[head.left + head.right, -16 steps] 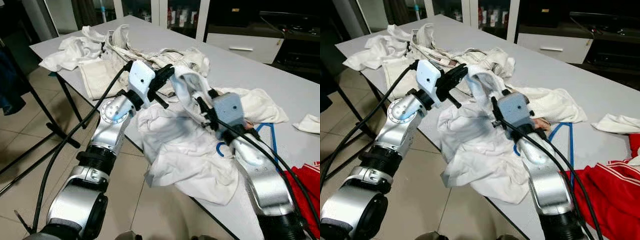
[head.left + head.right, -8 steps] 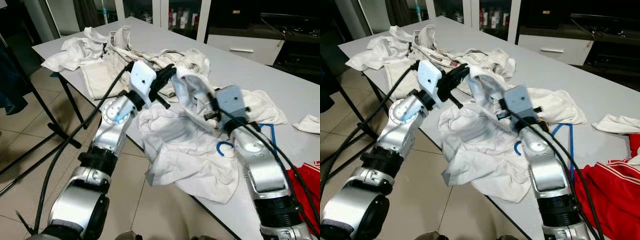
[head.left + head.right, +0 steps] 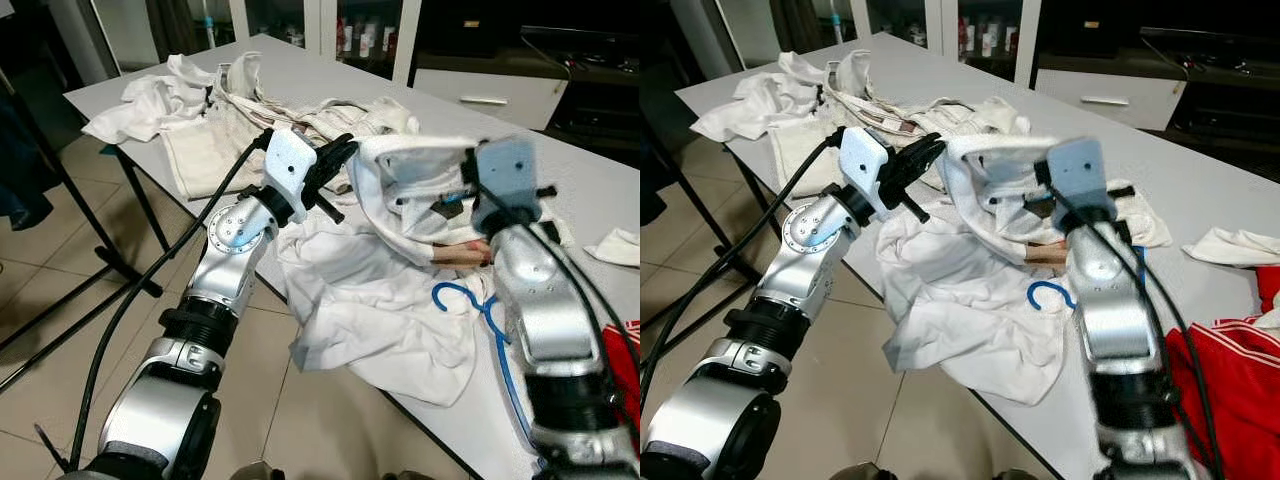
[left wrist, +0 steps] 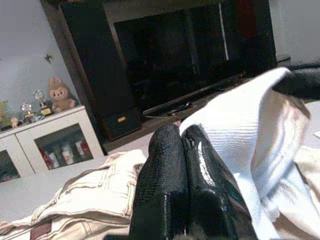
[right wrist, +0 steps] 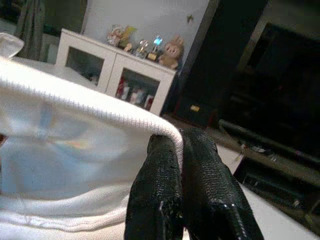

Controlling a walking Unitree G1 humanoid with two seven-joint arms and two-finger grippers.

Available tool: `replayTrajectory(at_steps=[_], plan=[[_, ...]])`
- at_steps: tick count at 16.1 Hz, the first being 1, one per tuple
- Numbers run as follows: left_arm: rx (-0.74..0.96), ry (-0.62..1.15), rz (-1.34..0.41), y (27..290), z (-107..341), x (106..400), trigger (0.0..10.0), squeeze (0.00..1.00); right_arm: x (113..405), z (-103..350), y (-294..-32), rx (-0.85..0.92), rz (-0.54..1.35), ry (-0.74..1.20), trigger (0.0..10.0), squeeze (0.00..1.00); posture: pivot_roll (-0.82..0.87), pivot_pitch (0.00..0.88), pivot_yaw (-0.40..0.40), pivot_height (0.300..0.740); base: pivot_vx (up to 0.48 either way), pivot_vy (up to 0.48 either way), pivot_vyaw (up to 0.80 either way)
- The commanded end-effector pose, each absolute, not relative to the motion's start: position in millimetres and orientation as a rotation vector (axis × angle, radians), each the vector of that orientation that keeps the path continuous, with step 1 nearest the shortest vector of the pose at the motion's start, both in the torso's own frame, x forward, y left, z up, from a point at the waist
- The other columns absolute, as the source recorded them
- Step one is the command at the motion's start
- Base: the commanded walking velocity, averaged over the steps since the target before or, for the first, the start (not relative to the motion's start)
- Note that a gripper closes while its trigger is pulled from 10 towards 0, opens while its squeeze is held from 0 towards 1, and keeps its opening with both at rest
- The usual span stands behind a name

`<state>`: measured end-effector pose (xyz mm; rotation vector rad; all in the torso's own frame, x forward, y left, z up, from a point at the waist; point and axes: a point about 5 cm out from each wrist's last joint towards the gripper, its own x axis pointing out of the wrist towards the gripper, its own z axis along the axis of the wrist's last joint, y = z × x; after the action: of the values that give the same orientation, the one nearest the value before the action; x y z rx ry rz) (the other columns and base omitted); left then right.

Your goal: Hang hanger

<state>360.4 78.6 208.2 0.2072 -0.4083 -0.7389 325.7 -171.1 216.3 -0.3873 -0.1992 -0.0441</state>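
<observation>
Garment: white ribbed-hem knit shirt (image 3: 400, 180), stretched taut at frame centre, rest draped over desk (image 3: 560, 170) edge
Left hand (image 3: 345, 152): fingers pressed together, pinching ribbed hem
Right hand (image 3: 466, 180): fingers clamped on opposite hem
Hanger (image 3: 490, 310): blue thin curved hook, lying flat on grey desk, right of centre, under right arm
Other: crumpled cream clothes (image 3: 200, 100) upper left
</observation>
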Motion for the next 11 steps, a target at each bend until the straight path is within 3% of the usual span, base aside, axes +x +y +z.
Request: replayTrajectory(at_steps=[1,3,4,5,7,8,11], plan=[[0.211,-0.432,-0.721,83.9,215.0,361.2,10.0,0.00,327.8,224.7,-186.4,-0.390,-0.128,-0.221,0.0,0.00,-0.04,0.000,0.037,0.723,0.000,0.000,0.00],[0.196,-0.430,-0.725,84.1,214.7,361.0,10.0,0.00,329.4,229.0,-186.0,-0.399,-0.128,-0.236,0.0,0.00,-0.03,0.000,0.038,0.723,0.000,0.000,0.00],[0.184,-0.430,-0.725,84.3,214.7,360.8,10.0,0.74,330.2,231.4,-185.5,-0.402,-0.128,-0.246,0.0,0.00,-0.03,0.000,0.038,0.723,0.000,0.000,0.00],[0.171,-0.430,-0.721,85.4,214.4,360.6,10.0,1.00,331.3,237.4,-185.5,-0.414,-0.139,-0.276,0.0,0.00,-0.03,0.000,0.038,0.723,0.000,0.000,0.00],[0.193,-0.435,-0.698,86.6,214.4,361.0,10.0,1.00,332.3,241.0,-187.3,-0.427,-0.154,-0.291,0.0,0.00,-0.03,0.000,0.037,0.723,0.000,0.000,0.00],[0.222,-0.424,-0.671,87.8,212.7,363.1,10.0,0.00,333.8,244.6,-190.9,-0.448,-0.173,-0.300,0.0,0.00,-0.03,0.000,0.037,0.723,0.000,0.000,0.00],[0.236,-0.399,-0.612,94.0,209.9,367.0,10.0,0.00,336.5,253.0,-203.7,-0.480,-0.236,-0.311,0.0,0.00,-0.03,0.000,0.036,0.723,0.000,0.000,0.00]])
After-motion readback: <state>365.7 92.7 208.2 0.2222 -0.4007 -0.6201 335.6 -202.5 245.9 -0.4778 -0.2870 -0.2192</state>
